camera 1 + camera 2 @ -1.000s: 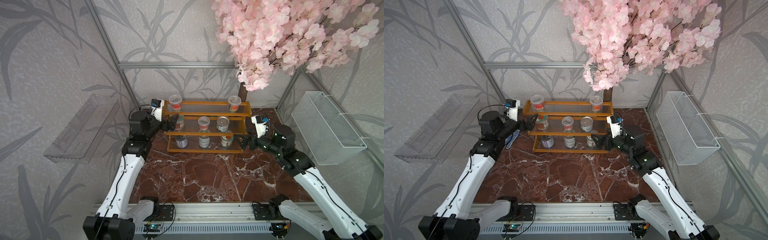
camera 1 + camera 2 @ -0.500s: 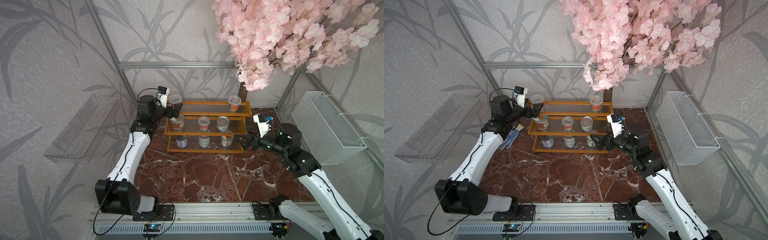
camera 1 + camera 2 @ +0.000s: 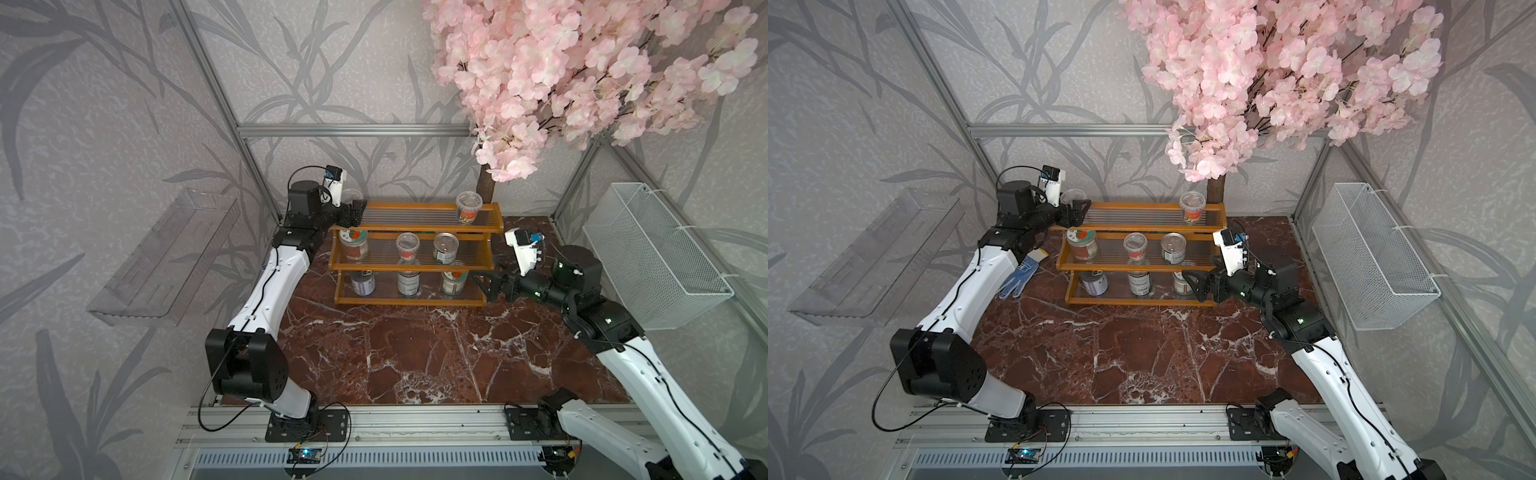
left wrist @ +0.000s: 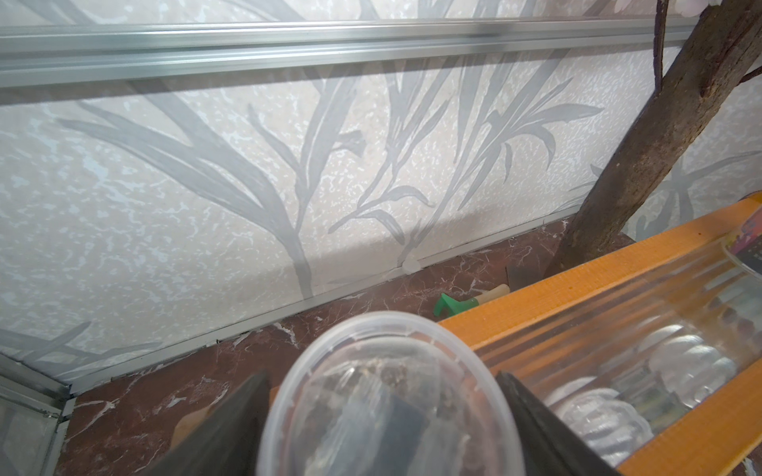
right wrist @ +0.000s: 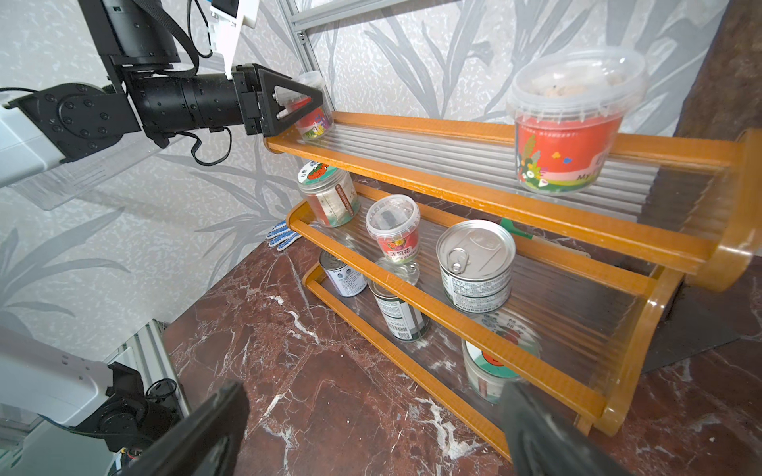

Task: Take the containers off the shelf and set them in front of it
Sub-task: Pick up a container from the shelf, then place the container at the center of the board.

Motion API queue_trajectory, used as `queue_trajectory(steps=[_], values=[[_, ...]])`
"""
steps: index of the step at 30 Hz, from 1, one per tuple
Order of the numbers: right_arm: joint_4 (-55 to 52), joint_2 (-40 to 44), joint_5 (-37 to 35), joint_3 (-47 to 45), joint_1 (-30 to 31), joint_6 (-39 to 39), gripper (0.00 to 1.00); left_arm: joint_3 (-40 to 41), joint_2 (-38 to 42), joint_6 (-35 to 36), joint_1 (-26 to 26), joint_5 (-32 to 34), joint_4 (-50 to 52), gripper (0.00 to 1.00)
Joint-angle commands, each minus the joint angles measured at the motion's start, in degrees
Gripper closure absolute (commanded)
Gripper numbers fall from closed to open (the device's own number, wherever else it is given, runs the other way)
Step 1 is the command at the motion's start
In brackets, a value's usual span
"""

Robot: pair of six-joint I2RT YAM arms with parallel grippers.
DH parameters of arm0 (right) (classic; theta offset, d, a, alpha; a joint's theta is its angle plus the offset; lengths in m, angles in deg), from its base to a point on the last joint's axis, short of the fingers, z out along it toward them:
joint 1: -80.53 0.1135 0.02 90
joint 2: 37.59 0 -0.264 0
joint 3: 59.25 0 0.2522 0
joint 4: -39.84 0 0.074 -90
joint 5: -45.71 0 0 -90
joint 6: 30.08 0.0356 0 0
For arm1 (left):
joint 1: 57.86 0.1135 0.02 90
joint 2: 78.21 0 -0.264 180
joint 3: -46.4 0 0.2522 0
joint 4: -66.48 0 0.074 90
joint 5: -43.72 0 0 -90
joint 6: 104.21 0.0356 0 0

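Leftward first — the clear lidded cup [image 4: 387, 395] sits upper-left on the shelf [image 3: 415, 227], top tier; likely light, thin-walled, slick, so grip below the lid rim. Your left gripper [image 3: 1075, 207] brackets it closely — pinching or not, you can't tell. Centre-right, your right gripper [image 3: 482, 286] is spread wide, empty.

Shelf [image 3: 415, 227]: orange-brown wood, tiers clear and ribbed; bench [image 3: 415, 353] dark red-brown marble with white veining. Plastic cup [image 3: 468, 206] clear with a red-orange label, glass jar [image 3: 353, 244] with a white tomato-print lid, tin [image 3: 445, 248] silver with a pale printed label. Walls [image 3: 104, 124] grey with darker leaf pattern, blossoms [image 3: 582, 62] pink, wire basket [image 3: 648, 257] white, glove [image 3: 1017, 279] blue-and-white.
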Motion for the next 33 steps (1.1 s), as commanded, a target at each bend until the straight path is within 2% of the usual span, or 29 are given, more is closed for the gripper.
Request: queue_trajectory(steps=[1, 9, 14, 17, 21, 27, 33], values=[[-0.02, -0.18, -0.83, 2.01, -0.10, -1.25, 0.01, -2.08, 0.20, 0.52, -0.46, 0.65, -0.43, 0.24], [0.62, -0.77, -0.44, 1.80, -0.13, -1.87, 0.01, -1.21, 2.67, 1.37, -2.27, 2.36, 0.80, 0.29], [1.80, -0.86, 0.29, 1.32, -0.13, -1.09, 0.01, -1.39, 7.30, 1.63, -5.66, 5.42, 4.50, 0.29], [2.63, -0.95, 1.70, 0.76, -0.15, -0.52, 0.01, 1.14, 11.33, 0.94, -8.66, 8.67, 7.38, 0.29], [3.39, -1.12, 4.04, 0.08, -0.12, -0.15, 0.01, 9.08, 19.80, -1.84, -14.76, 13.49, 8.10, 0.29], [3.70, -2.08, 6.81, -0.32, -0.16, -0.89, 0.01, 23.84, 30.97, -10.10, -24.74, 22.44, 7.47, 0.30], [4.16, -1.61, 8.38, -2.44, -0.17, -1.72, 0.01, 42.76, 38.85, -18.93, -33.41, 32.92, 1.51, 0.31]])
